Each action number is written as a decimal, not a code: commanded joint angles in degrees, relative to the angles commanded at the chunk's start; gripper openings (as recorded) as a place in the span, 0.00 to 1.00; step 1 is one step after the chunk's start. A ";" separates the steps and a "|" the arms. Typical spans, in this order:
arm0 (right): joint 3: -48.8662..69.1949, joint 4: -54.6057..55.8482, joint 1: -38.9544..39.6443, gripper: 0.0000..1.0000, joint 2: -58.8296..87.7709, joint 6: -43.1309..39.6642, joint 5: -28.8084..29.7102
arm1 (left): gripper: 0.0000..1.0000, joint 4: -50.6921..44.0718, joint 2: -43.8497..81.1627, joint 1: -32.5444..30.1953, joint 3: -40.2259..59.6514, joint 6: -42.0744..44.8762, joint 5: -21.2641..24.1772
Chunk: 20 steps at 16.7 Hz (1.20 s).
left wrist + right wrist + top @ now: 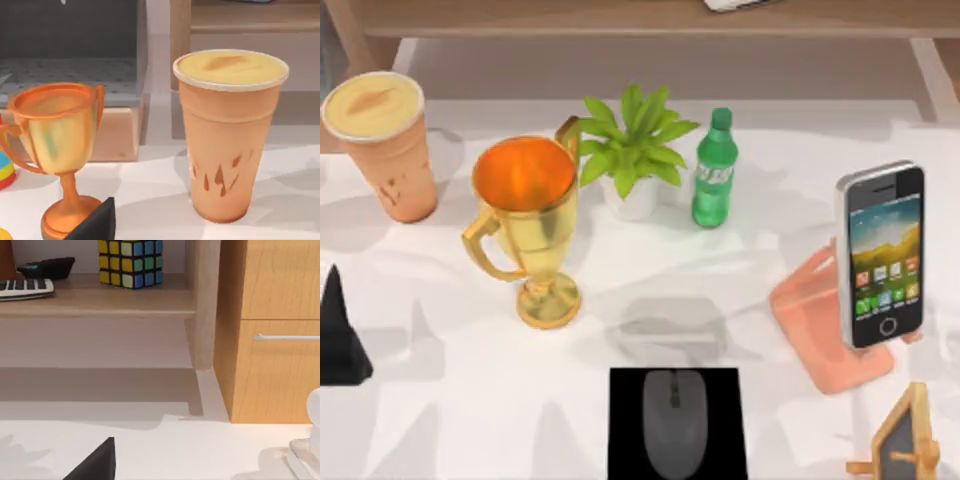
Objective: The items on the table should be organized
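At the top view's left edge a dark pointed finger (338,330) of the left gripper juts over the white table (450,420); whether it is parted or closed I cannot tell, and it grips nothing visible. Beyond it, at the far left, the peach cup (388,145) with its cream lid stands upright, and the left wrist view sees it close, beside the gold trophy (55,150). The trophy sits right of the cup, then a potted plant (632,150) and a green bottle (714,170). Near the front edge, at the middle, the grey mouse (674,422) lies on a black pad (625,430). At the right, the smartphone (882,255) leans upright on a salmon stand (820,310), with a small chalkboard easel (902,445) nearer the front. The right wrist view faces a wooden shelf (100,300) carrying a colour cube (130,262).
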 joint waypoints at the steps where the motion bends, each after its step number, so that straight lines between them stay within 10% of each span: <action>1: 0.00 0.00 0.00 1.00 0.00 0.00 0.00 | 1.00 2.69 3.60 0.05 -0.68 0.44 0.13; 20: 0.00 0.00 0.00 1.00 0.00 0.00 0.00 | 1.00 73.50 105.27 -4.71 26.89 -0.98 -0.90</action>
